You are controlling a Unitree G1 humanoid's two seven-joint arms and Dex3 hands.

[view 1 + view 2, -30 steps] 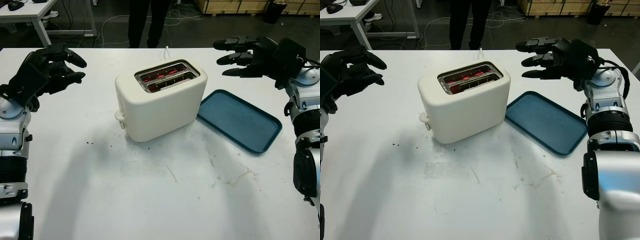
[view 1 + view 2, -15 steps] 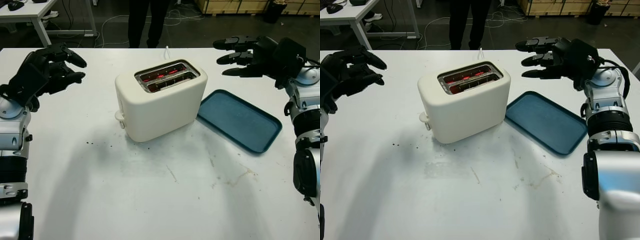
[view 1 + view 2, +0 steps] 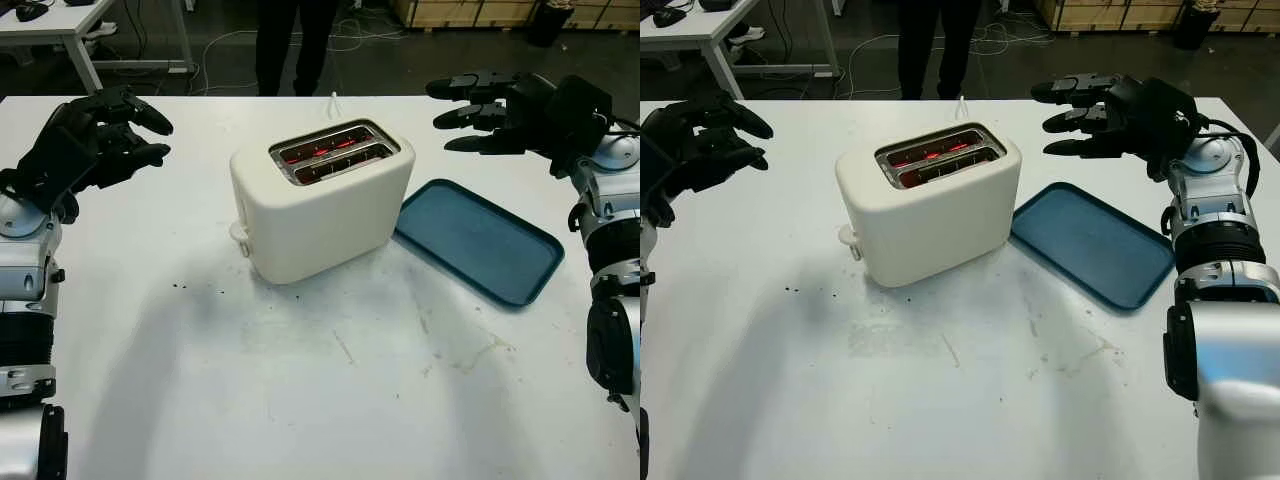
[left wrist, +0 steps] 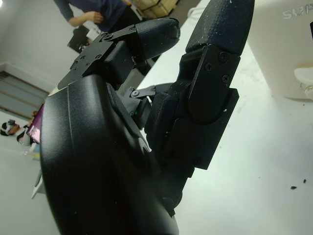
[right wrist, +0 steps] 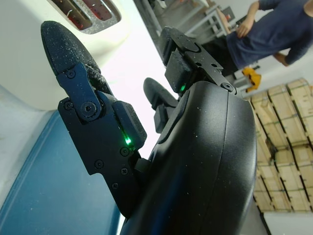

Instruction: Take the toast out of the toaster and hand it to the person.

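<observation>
I see my left hand [image 3: 105, 135] and right hand [image 3: 500, 105] open, holding nothing, the cream toaster [image 3: 320, 200] between them; its glowing slots hide any toast.

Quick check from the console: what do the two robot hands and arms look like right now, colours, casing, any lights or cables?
Both are matte black, three-fingered, with screw-fastened finger segments and bulky rounded shells. The left robot hand sits on a silver-grey arm with black ribbed joint rings. The right robot hand has the same silver arm, a black cable looping at the wrist, and a small green light glowing on a finger joint.

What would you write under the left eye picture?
Both open hands, left and right, hover beside the glowing toaster.
</observation>
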